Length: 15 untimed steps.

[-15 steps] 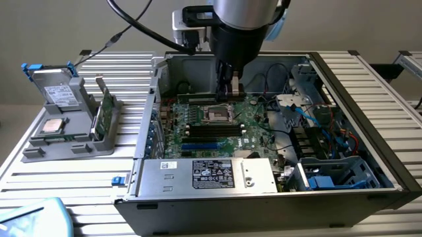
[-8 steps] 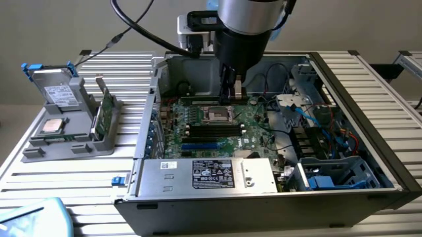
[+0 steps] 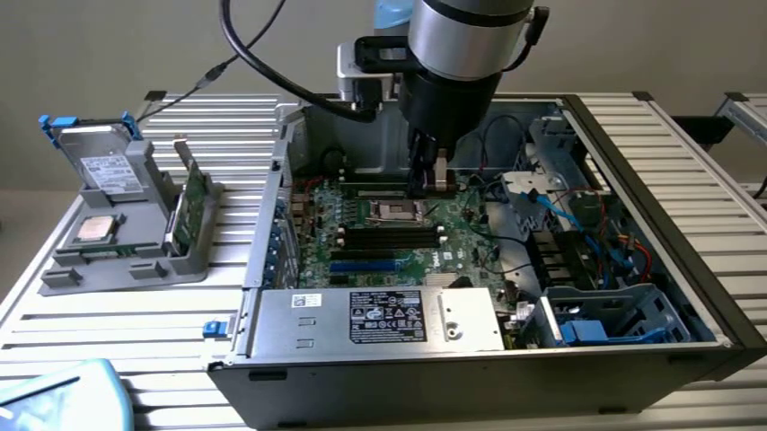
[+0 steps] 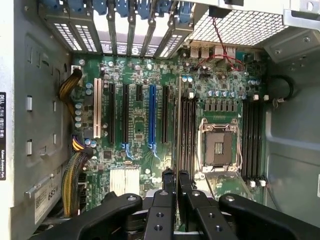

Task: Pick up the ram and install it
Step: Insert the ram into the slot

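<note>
Down inside an open computer case (image 3: 480,386), the gripper (image 4: 176,181) hangs low over the green motherboard (image 4: 135,85). Its two black fingers (image 4: 168,187) are nearly together, pinching the ram (image 4: 178,125), which shows edge-on as a thin pale line. The ram runs parallel to the black memory slots (image 4: 189,135), just beside them; the empty processor socket (image 4: 218,145) lies on their far side. Outside the case, at the exterior view's left, a grey holder (image 3: 114,265) carries another green stick (image 3: 192,206), a drive (image 3: 108,169) and a square chip (image 3: 96,230).

Slatted metal table (image 3: 132,328) w/ open PC case (image 3: 480,386), grey parts rack (image 3: 120,262).
</note>
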Each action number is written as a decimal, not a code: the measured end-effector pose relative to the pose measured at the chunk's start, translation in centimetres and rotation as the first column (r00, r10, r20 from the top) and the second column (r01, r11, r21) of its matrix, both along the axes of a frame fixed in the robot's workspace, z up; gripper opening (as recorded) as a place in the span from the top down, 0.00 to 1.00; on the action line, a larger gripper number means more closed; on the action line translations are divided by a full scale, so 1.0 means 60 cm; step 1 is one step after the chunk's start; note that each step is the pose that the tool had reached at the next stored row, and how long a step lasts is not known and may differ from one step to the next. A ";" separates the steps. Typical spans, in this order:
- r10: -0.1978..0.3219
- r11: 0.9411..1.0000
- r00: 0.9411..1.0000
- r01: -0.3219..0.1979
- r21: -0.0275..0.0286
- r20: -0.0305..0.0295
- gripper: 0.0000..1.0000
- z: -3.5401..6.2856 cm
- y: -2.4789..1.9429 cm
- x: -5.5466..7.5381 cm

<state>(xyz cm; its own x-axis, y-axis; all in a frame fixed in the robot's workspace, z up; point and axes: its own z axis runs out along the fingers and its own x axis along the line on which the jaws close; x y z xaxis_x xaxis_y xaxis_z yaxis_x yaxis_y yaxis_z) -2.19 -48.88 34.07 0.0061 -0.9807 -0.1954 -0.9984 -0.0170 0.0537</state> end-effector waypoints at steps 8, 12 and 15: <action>-0.007 1.000 1.000 0.007 -0.009 -0.010 0.85 -0.017 0.0094 0.006; -0.008 1.000 1.000 0.008 -0.018 -0.019 0.85 -0.023 0.0163 0.006; -0.008 1.000 1.000 0.008 -0.024 -0.026 0.85 -0.028 0.0223 0.008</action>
